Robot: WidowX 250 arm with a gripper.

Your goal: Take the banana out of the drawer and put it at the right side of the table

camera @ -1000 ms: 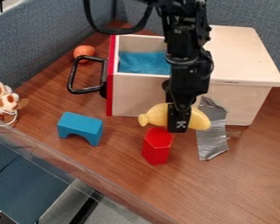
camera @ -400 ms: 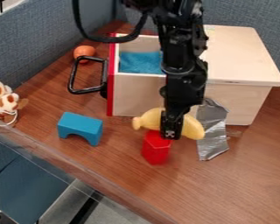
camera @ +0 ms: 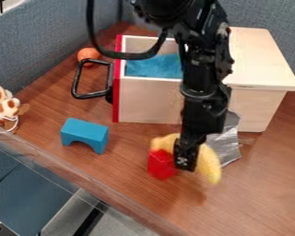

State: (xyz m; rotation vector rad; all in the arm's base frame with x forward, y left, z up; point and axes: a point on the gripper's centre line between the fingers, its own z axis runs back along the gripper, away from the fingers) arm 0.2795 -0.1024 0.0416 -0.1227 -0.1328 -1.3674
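In the camera view my gripper hangs over the table in front of the wooden box, shut on the yellow banana. The banana sticks out on both sides of the gripper, its right end tilted down toward the front. Behind the gripper, the drawer with a red front stands pulled out to the left of its box, a blue cloth inside. Part of the drawer is hidden by the arm.
A red block stands right beside the gripper's left side. Farther left are a blue arch block, an orange ball and a spotted plush toy. Silver tape lies behind the banana. The wooden box occupies the back right.
The gripper first shifted slightly left, then came forward and a little right with the banana. The banana has turned, its right end swinging toward the front. The red block appears tilted or shifted slightly.
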